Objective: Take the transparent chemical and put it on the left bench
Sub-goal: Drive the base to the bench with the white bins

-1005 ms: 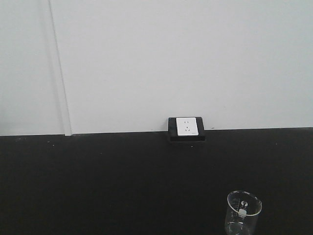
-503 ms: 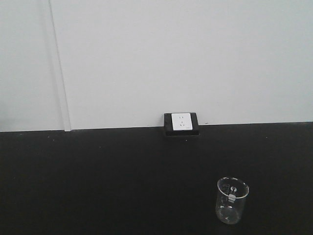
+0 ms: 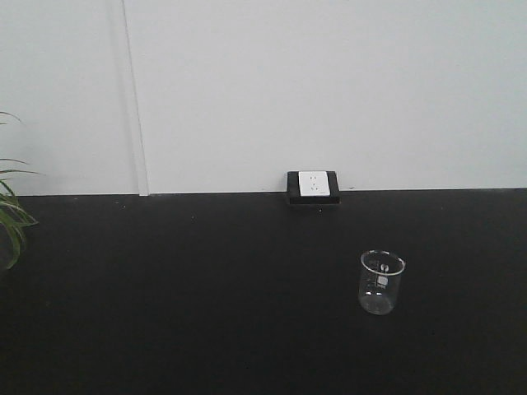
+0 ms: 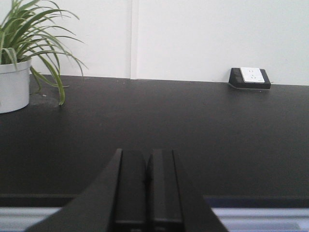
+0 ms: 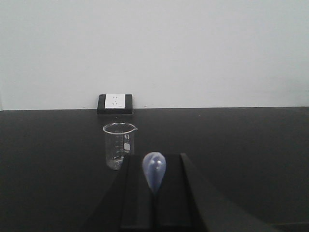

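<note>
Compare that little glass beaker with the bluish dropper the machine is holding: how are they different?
The beaker stands upright and free on the black worktop; the dropper is clamped between the jaws of the right gripper. The beaker is colourless with printed markings; the dropper's bulb is faintly blue and plain. The beaker is a wide, open-topped cylinder; the dropper's bulb a closed teardrop. Both are see-through.

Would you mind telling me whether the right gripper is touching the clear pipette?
Touching. The right wrist view shows the right gripper shut on the clear pipette, its stem pinched between the fingers.
</note>
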### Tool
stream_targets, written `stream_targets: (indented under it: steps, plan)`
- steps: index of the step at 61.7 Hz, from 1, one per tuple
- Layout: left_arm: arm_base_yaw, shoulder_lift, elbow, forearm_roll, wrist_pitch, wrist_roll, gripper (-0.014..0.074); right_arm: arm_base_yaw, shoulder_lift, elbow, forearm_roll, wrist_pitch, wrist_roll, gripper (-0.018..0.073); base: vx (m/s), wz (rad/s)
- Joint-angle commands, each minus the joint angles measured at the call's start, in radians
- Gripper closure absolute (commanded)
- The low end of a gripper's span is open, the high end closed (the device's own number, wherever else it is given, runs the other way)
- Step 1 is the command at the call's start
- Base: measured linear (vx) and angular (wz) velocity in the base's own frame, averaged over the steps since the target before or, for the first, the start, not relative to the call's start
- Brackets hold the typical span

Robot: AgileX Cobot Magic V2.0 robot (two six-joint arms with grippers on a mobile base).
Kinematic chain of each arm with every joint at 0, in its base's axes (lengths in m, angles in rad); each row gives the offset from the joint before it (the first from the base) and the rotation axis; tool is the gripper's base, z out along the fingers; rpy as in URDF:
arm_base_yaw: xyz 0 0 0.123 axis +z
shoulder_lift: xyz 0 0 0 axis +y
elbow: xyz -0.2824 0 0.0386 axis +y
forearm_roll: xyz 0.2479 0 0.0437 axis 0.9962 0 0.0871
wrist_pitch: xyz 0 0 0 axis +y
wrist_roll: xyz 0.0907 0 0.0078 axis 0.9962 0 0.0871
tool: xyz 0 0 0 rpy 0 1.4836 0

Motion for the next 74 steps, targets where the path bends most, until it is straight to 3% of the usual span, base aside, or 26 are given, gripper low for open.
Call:
stream_targets:
  steps: [1,47,74]
  plan:
    - [-0.002,-0.019,0.016,-0.001,-0.078,-0.008,0.06,-0.003,0.009,-0.032,-0.001,-0.071,0.0,0.0562,-0.37,0.03]
    - [-0.002,-0.019,0.016,-0.001,-0.078,-0.008,0.06,-0.003,0.009,-0.032,-0.001,-0.071,0.0,0.0562,-0.38,0.04]
    - [-0.002,-0.019,0.016,-0.001,-0.078,-0.008,0.06,-0.003,0.009,-0.032,-0.001,-0.071,0.0,0.0562,-0.26,0.39]
